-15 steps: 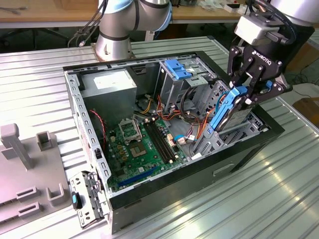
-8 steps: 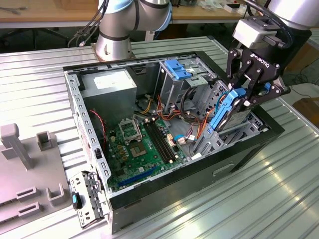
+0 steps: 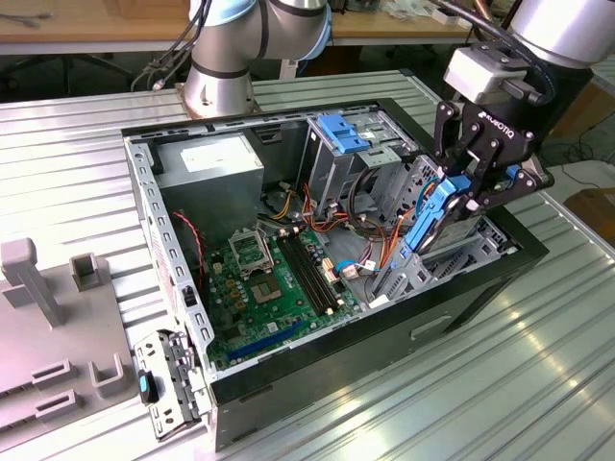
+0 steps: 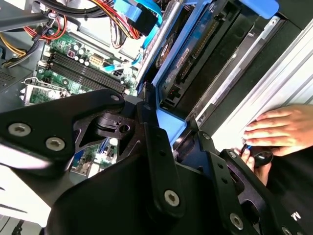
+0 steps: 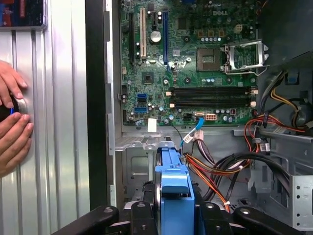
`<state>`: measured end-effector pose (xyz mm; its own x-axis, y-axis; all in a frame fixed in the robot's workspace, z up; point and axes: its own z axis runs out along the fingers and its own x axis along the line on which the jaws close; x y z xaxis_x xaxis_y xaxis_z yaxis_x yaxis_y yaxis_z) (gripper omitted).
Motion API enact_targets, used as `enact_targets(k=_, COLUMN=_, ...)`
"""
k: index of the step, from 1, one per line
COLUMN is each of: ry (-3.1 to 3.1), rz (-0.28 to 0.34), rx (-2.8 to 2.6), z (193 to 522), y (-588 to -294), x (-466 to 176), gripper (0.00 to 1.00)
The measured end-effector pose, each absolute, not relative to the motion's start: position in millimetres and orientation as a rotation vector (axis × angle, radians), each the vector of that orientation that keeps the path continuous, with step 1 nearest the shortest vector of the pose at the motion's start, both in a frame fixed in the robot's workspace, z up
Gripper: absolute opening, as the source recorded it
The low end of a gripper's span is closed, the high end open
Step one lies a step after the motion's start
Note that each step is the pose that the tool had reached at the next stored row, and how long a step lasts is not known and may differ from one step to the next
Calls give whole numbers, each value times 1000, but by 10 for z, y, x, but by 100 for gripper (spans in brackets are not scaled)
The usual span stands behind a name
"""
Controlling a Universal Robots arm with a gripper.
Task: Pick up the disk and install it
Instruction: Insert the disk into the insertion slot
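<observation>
The disk (image 3: 430, 219), a flat drive in blue plastic carrier rails, hangs tilted on edge over the bay at the open computer case's (image 3: 317, 360) side towards the exterior view's right. My gripper (image 3: 465, 188) is shut on its upper end, one black finger on each side. In the first wrist view the blue carrier (image 5: 173, 178) sits between the fingers (image 5: 141, 218), pointing down into the case beside a bundle of cables. The second wrist view shows the disk's underside and blue rail (image 4: 195, 54) just past my gripper (image 4: 180, 134).
Inside the case lie the green motherboard (image 3: 269, 279), a grey power-supply box (image 3: 213, 165) and a metal cage with a blue top (image 3: 344, 134). Red and orange cables (image 5: 215, 174) run beside the bay. A person's hands (image 5: 11, 112) rest on the ribbed table. Grey fixtures (image 3: 38, 288) stand at the exterior view's left.
</observation>
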<state>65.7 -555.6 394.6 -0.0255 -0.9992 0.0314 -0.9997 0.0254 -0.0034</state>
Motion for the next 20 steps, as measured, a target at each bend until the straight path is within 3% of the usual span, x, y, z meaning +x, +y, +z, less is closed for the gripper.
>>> enact_targets(k=5, ry=-2236, rz=39, rx=2179, z=3844, y=-5557, x=657, gripper=37)
enact_targets(k=6, ry=-2235, rz=39, rx=2179, z=3842, y=-5557, x=657, gripper=45)
enact_targets(k=7, ry=-2235, rz=38, rx=2179, z=3824, y=-5552, x=776, gripper=45)
enact_targets(k=8, ry=-2235, rz=38, rx=2178, z=3814, y=-5551, x=833, gripper=43)
enact_targets(k=10, ry=-2234, rz=35, rx=2178, z=3786, y=-5543, x=970, gripper=24)
enact_targets(k=12, ry=-2233, rz=33, rx=2176, z=3745, y=-5536, x=1148, gripper=12)
enact_targets(k=20, ry=-2233, rz=33, rx=2176, z=3739, y=-5536, x=1151, gripper=11)
